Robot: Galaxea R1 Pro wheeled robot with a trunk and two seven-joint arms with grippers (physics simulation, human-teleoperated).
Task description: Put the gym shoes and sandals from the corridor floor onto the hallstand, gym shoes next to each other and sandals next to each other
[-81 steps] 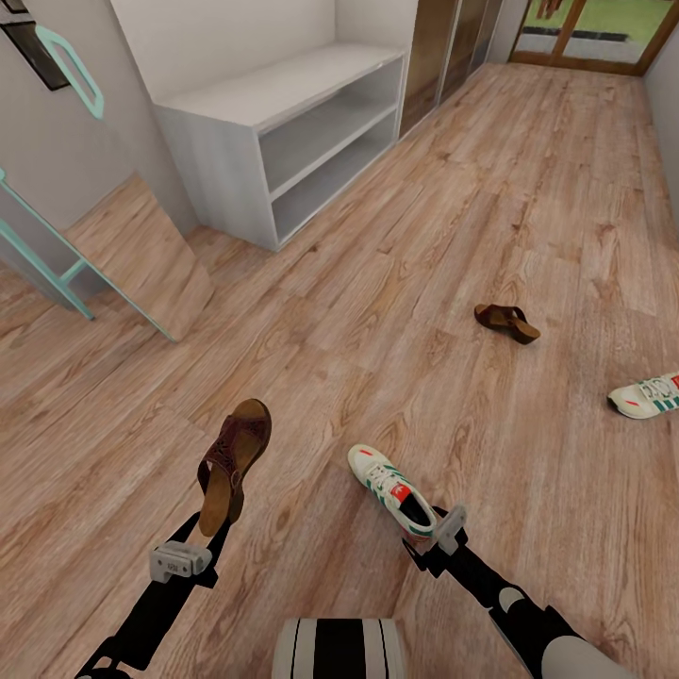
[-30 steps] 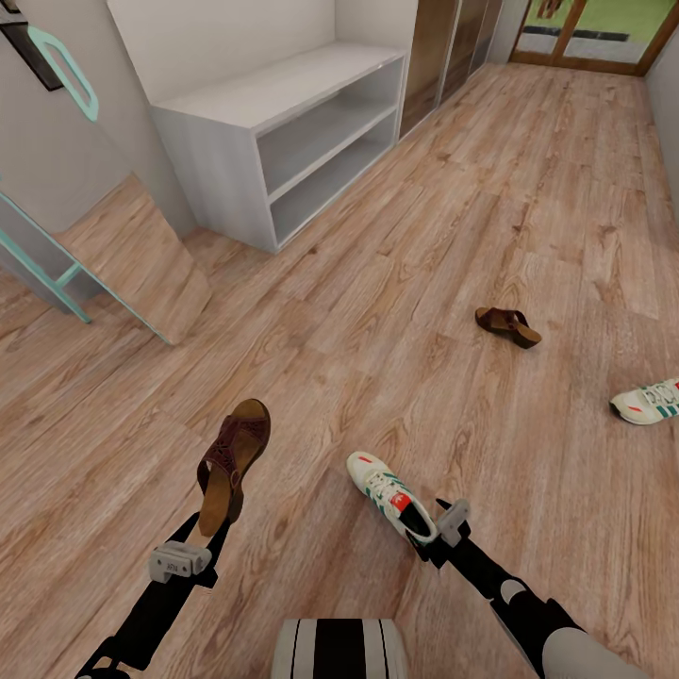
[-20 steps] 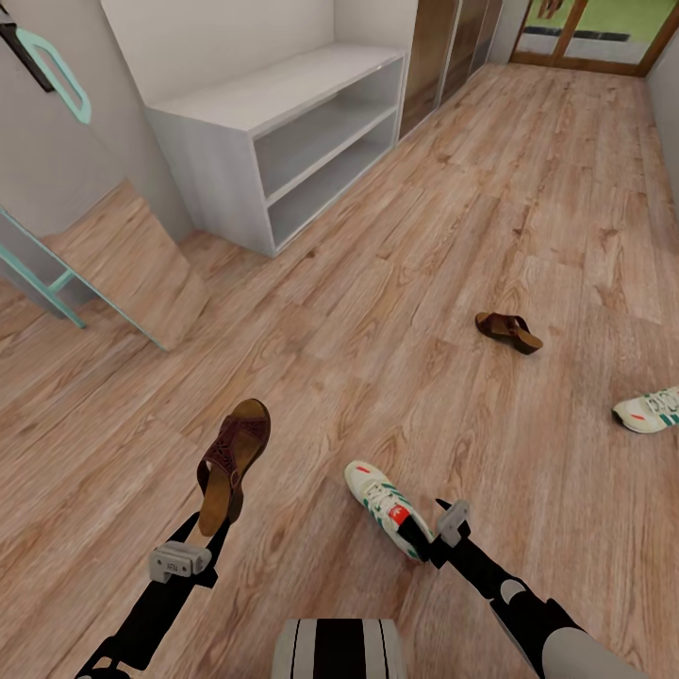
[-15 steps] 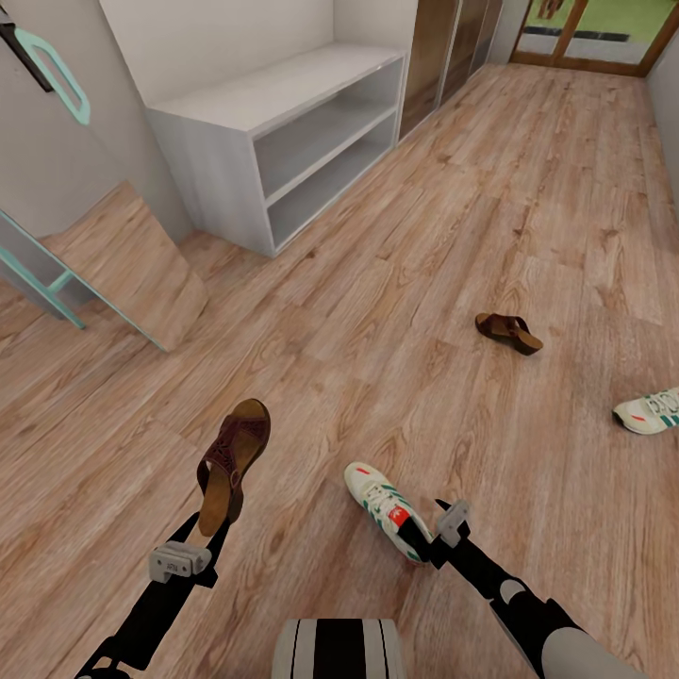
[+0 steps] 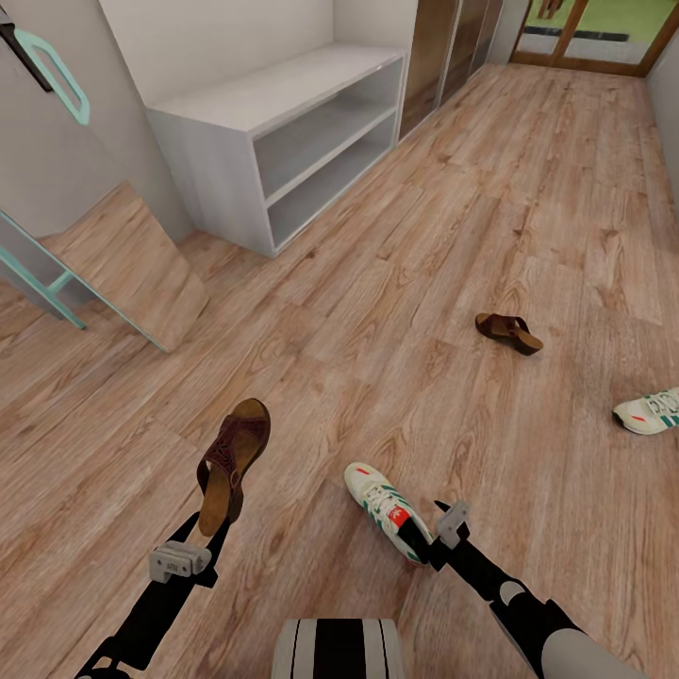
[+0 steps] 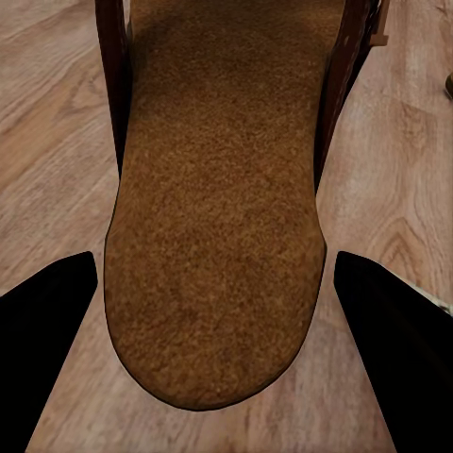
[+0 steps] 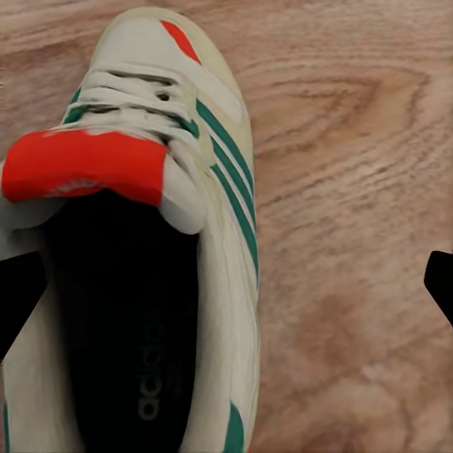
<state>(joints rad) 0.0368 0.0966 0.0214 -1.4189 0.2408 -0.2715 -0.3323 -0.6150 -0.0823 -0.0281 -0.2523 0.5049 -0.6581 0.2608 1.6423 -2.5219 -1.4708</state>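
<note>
Your left gripper (image 5: pixel 215 528) was clamped on the sandal's (image 5: pixel 231 464) heel; your right gripper (image 5: pixel 422 542) was open at the gym shoe's (image 5: pixel 385 507) collar. Only the sandal was held above the corridor floor (image 5: pixel 396 283). I'd judge both light: the brown sandal stiff-soled, the green-striped white shoe softer.

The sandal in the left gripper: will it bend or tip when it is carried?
The sandal looks held only at its heel end, so it may sag or swing. Its thick flat footbed suggests moderate stiffness. It is probably light.
</note>
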